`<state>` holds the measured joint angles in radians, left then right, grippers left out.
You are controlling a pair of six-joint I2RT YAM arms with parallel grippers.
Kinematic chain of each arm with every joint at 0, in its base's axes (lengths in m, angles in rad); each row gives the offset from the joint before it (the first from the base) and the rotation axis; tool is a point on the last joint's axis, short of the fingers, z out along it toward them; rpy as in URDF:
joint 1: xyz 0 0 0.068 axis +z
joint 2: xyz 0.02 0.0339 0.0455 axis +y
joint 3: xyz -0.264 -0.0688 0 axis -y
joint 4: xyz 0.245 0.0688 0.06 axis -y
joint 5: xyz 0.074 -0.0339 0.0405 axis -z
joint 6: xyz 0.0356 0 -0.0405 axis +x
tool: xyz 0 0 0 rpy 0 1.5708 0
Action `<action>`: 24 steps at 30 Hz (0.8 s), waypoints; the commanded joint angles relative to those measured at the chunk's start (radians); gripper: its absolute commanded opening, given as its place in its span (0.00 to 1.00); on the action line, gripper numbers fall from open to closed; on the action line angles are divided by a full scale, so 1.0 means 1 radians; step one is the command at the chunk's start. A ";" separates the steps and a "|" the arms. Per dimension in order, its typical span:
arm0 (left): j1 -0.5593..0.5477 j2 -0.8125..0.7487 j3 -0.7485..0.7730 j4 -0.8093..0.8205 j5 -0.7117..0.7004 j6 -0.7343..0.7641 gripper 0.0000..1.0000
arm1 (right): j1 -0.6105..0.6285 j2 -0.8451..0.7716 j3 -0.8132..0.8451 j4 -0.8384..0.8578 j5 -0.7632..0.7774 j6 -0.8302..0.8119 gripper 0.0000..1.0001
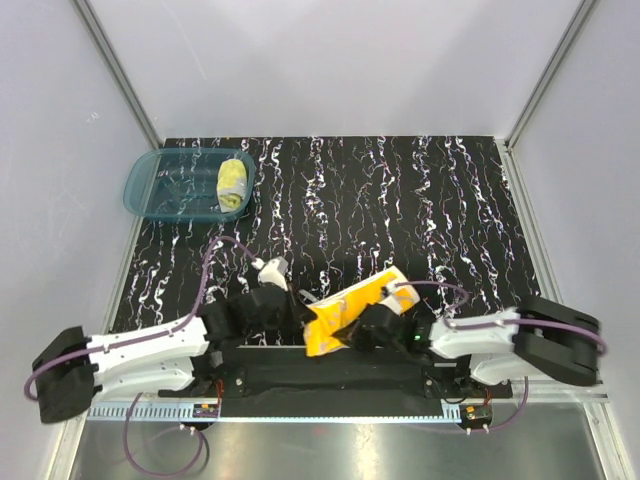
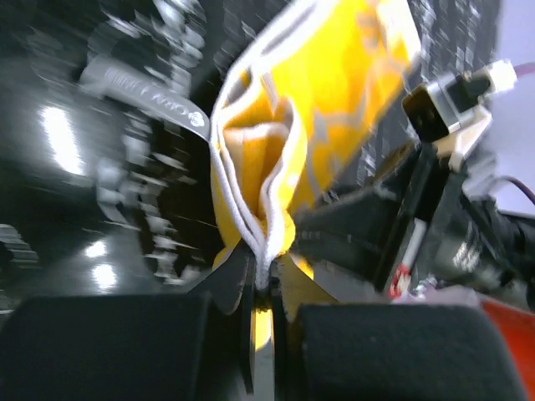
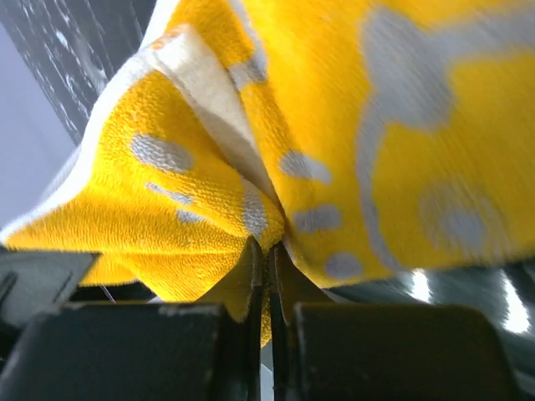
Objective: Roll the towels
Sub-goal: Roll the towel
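"Where were the towels?"

"The pale yellow towel [image 1: 233,185] lay rolled up inside the teal basin [image 1: 160,200]. The bright yellow towel [image 1: 352,308] was well apart from the basin, off to its near right, held between both arms."

"And the claws?"

"The left gripper [image 2: 266,286] had its jaws pinched almost together on the bright yellow towel's white-hemmed edge. The right gripper [image 3: 267,263] was clamped tight on a bunched fold of the same towel."

"Which step, then?"

"I judged it the opening of the second roll, with one towel done and this one gripped but crumpled. The next move called for spreading it flat on the table [image 1: 420,210], clear of the basin, then turning one edge over evenly."
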<state>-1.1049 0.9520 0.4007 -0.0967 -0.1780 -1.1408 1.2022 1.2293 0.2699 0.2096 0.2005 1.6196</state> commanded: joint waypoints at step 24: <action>0.260 0.198 0.302 -0.351 0.146 0.360 0.13 | -0.110 0.469 0.413 0.105 -0.233 -0.273 0.59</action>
<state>-0.8478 1.1172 0.7029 -0.5331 -0.0475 -0.7818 1.0988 1.7557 0.6468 0.4759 -0.0864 1.4326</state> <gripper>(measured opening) 0.133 0.538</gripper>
